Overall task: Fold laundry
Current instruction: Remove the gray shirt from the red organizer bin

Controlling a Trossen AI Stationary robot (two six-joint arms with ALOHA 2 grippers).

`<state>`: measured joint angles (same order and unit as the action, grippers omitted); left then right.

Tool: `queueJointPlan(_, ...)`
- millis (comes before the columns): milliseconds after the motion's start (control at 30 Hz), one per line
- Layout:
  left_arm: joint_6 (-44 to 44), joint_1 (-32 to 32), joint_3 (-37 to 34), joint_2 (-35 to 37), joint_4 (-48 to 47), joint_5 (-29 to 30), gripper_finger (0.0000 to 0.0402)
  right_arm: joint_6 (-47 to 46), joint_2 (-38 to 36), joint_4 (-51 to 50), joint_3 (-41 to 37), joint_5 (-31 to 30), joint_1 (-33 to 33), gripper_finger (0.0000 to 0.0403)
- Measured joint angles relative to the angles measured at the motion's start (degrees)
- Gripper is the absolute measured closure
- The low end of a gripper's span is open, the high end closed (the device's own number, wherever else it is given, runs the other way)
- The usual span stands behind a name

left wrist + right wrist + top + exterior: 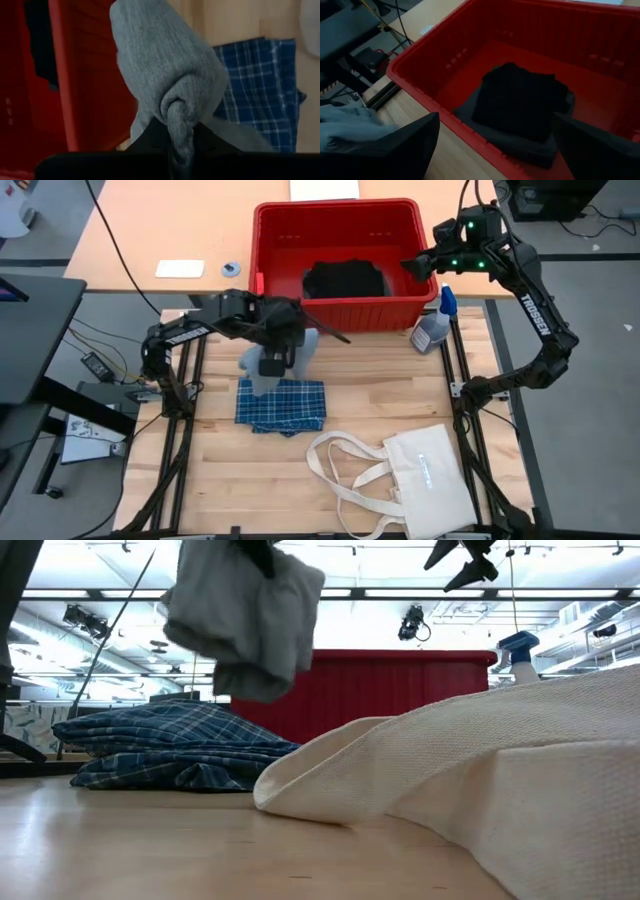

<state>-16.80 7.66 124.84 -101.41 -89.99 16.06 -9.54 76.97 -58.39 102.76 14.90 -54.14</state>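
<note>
My left gripper is shut on the light blue-grey piece, which hangs in the air just in front of the red bin. Below it the blue-white plaid piece lies folded flat on the table. The black piece rests on the dark grey piece on the bin's floor. My right gripper hovers open over the bin's right rim, touching nothing. My left gripper pinches a bunched, twisted fold of the light blue-grey piece between its two fingers, several layers together. The fingers come from above, pointing down. The garment is lifted clear of the table and hangs slack below them, above the plaid piece's far edge.
The red bin stands at the table's far edge. A spray bottle stands by its right near corner. The cream tote bag with long handles lies at the near right. Bare wood shows at the near left.
</note>
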Motion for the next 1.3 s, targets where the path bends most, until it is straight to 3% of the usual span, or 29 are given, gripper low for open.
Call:
queueJointPlan(233, 2.57, -6.95, -10.23, 2.65, 3.79, 10.95, 0.0378, -2.74, 0.04, -3.91, 0.0, -3.76, 5.06, 0.0015)
queueJointPlan(400, 9.71, -15.52, -25.81, 6.57, 11.98, 24.61, 0.0378, -4.48, -0.56, -4.75, -0.02, -6.08, 7.75, 0.0015)
queueJointPlan(567, 20.83, -23.59, -41.96, 8.14, 18.31, 32.27, 0.0378, -6.64, -1.3, -4.98, -0.02, -6.48, 10.1, 0.0015)
queueJointPlan(700, 19.98, -29.39, -50.72, 8.11, 28.4, 27.42, 0.0365, -8.37, -2.04, -6.32, -0.02, -8.05, 11.49, 0.0015)
queueJointPlan(833, 16.32, -32.97, -54.68, 8.11, 42.14, 23.28, 0.0312, -9.64, -2.05, -7.43, -0.02, -8.23, 12.41, 0.0015)
queueJointPlan(933, 17.07, -32.55, -56.02, 8.09, 50.28, 16.56, 0.0272, -10.43, -2.08, -7.41, -0.02, -8.24, 13.19, 0.0015)
queueJointPlan(1100, 28.08, -27.96, -56.0, 8.09, 48.67, 5.37, 0.0195, -11.32, -2.08, -7.44, -0.02, -8.25, 14.11, 0.0015)
queueJointPlan(1300, 30.77, -24.45, -52.58, 8.13, 40.48, -3.53, 0.0098, -11.35, -2.08, -7.44, -0.02, -9.31, 15.41, 0.0015)
